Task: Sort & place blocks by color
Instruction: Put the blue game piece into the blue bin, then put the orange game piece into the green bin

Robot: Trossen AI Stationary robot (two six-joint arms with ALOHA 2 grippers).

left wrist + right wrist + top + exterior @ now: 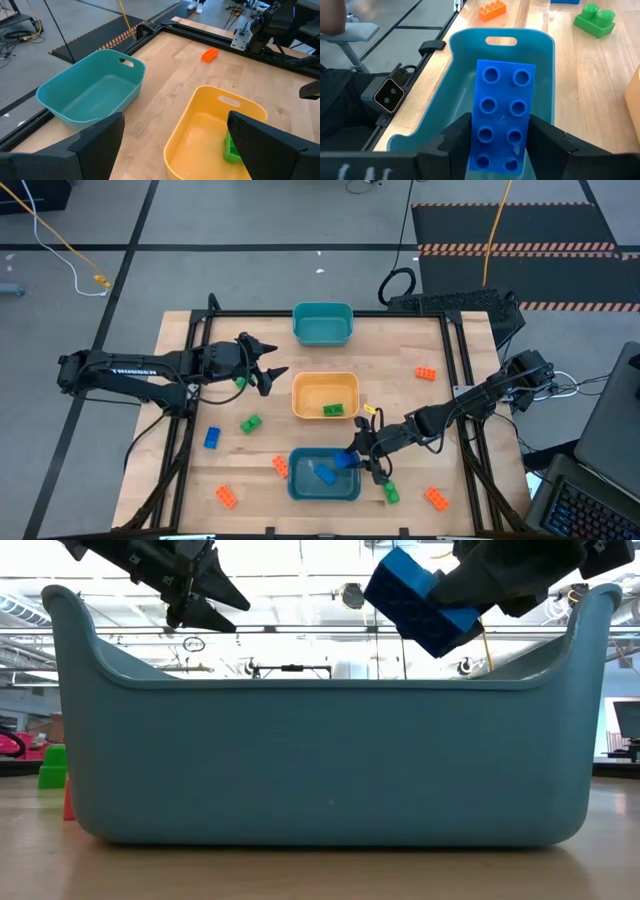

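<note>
My right gripper (357,459) is shut on a blue two-by-four brick (502,115) above the right end of the near teal bin (300,485). Another blue brick (325,473) lies inside that bin. My left gripper (272,372) is open and empty, above the table just left of the yellow bin (310,392); that bin holds a green brick (333,410). Loose bricks lie on the table: green (250,423), blue (212,438), orange (280,465) and others. My right gripper pinches the blue brick's two long sides (476,142) between its two fingers (454,140), near one end of the brick. The fingers come slanting down from the table's right side. The brick is tilted (420,600) and lifted clear, above the teal bin's rim.
An empty teal bin (322,323) stands at the table's far edge. More bricks: orange (426,374) at the right, orange (226,496) and orange (436,498) near the front edge, green (391,493) right of the near bin, green (240,382) under the left arm.
</note>
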